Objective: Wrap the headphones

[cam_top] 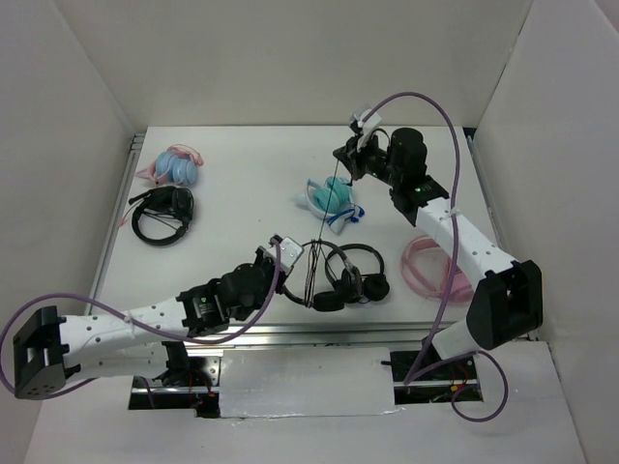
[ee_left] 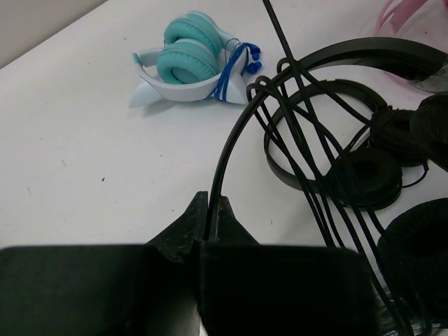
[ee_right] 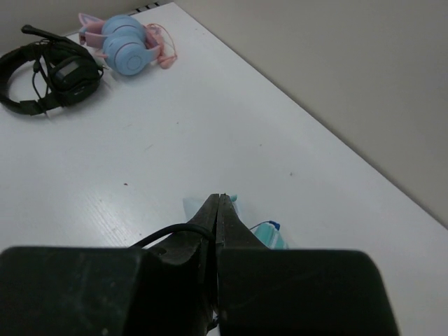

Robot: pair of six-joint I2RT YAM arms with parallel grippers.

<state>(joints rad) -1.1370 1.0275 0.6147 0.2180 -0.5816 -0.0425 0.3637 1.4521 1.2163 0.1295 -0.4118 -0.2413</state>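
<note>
The black headphones (cam_top: 372, 286) are held up above the table's near middle, earcups to the right. My left gripper (cam_top: 288, 253) is shut on their thin headband (ee_left: 225, 150), which rises from between the fingertips (ee_left: 210, 201). Several turns of the thin black cable (ee_left: 301, 140) are looped across the headband beside the earcups (ee_left: 367, 175). From there the cable (cam_top: 325, 232) runs taut toward the back, where my right gripper (cam_top: 350, 159) is shut on it. In the right wrist view the cable (ee_right: 161, 234) curves into the shut right gripper (ee_right: 219, 199).
A teal-and-white pair (cam_top: 329, 200) (ee_left: 192, 63) lies under the taut cable, between the two grippers. A black headset with a microphone (cam_top: 162, 213) (ee_right: 49, 77) and a blue-and-pink pair (cam_top: 174, 166) (ee_right: 126, 49) sit at back left. A pink coil (cam_top: 435, 266) lies at right.
</note>
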